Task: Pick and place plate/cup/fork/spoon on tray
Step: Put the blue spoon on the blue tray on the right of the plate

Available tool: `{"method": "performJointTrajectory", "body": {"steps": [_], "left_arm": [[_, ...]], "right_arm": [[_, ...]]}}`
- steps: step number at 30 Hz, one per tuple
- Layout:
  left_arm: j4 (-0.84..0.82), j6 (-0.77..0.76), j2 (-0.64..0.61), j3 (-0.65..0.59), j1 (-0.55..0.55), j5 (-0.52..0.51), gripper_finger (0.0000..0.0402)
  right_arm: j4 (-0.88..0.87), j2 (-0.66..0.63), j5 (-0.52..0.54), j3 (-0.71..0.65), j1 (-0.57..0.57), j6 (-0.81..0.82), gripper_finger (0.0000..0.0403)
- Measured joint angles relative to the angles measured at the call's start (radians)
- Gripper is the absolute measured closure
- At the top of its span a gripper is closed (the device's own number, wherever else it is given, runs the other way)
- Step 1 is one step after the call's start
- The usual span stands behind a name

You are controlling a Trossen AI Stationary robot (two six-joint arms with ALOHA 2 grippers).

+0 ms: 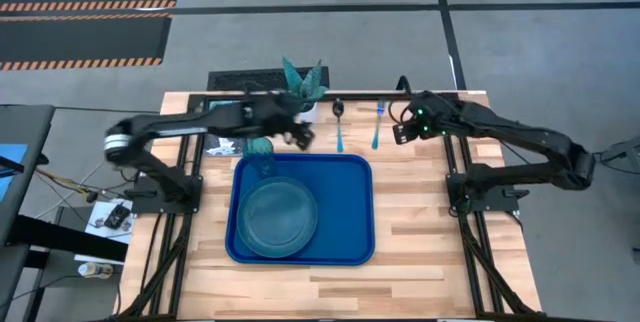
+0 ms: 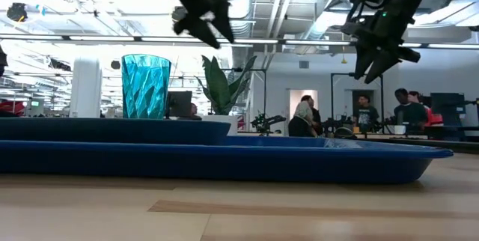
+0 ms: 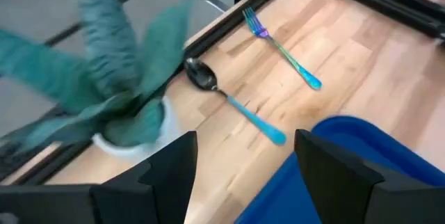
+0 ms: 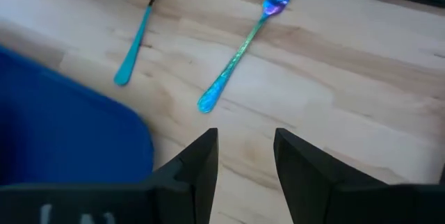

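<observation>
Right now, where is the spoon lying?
In the high view the spoon lies on bare wood beyond the tray's far edge, between the potted plant and the fork.

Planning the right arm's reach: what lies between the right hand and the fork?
Only bare wood. In the right wrist view, nothing lies between the open right hand and the fork; the spoon lies off to one side.

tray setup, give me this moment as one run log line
plate, cup: on tray | spoon, fork: on table beyond tray | left tool: open, near potted plant | right tool: open, near fork
</observation>
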Motion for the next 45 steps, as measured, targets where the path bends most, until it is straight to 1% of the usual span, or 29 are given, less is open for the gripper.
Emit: {"method": "performJointTrajectory", "body": {"steps": [4, 9, 11, 14, 15, 18, 20, 22, 24, 27, 29, 32, 37, 41, 45], "left_arm": [[-0.026, -0.001, 0.159, 0.109, -0.049, -0.072, 0.0171], [-0.012, -0.012, 0.304, 0.203, -0.103, -0.159, 0.0171], [-0.005, -0.014, 0.367, 0.239, -0.093, -0.150, 0.0171], [0.014, -0.049, 0.473, 0.309, -0.055, -0.046, 0.0171], [0.014, -0.053, 0.506, 0.338, -0.045, -0.032, 0.0171], [0.006, -0.044, 0.611, 0.459, -0.036, -0.058, 0.0171], [-0.041, -0.033, 0.680, 0.549, -0.033, -0.093, 0.0171], [-0.087, -0.032, 0.742, 0.632, -0.029, -0.093, 0.0171], [-0.122, -0.034, 0.800, 0.701, -0.026, -0.103, 0.0171], [-0.147, -0.059, 0.873, 0.771, -0.012, -0.097, 0.0171], [-0.160, -0.095, 0.912, 0.799, 0.004, -0.075, 0.0171], [-0.177, -0.135, 0.939, 0.804, 0.032, -0.071, 0.0171], [-0.180, -0.194, 0.933, 0.798, 0.058, -0.159, 0.0171], [-0.174, -0.213, 0.931, 0.797, 0.061, -0.146, 0.0171], [-0.191, -0.228, 0.931, 0.797, 0.050, -0.182, 0.0171]], "right_arm": [[-0.001, -0.008, 0.001, -0.009, 0.029, 0.004, 0.0239], [0.003, -0.010, 0.019, -0.009, 0.045, 0.003, 0.0241], [0.004, -0.010, 0.021, -0.009, 0.045, 0.003, 0.0243], [0.003, -0.010, 0.022, -0.009, 0.045, 0.003, 0.0243], [0.003, -0.010, 0.021, -0.009, 0.046, 0.003, 0.0243], [0.003, -0.010, 0.021, -0.009, 0.047, 0.003, 0.0243], [0.003, -0.010, 0.020, -0.009, 0.057, 0.008, 0.0243], [0.003, -0.010, 0.019, -0.009, 0.069, 0.011, 0.0243], [0.001, -0.010, 0.019, -0.009, 0.085, 0.011, 0.0243], [0.001, -0.010, 0.019, -0.009, 0.103, 0.011, 0.0245], [0.001, -0.010, 0.020, -0.009, 0.114, 0.011, 0.0247], [0.000, -0.010, 0.020, -0.009, 0.129, 0.011, 0.0249], [0.001, -0.010, 0.020, -0.008, 0.147, 0.011, 0.0251], [0.000, -0.010, 0.021, -0.008, 0.164, 0.011, 0.0252], [0.003, -0.010, 0.021, -0.008, 0.177, 0.011, 0.0255]]}}
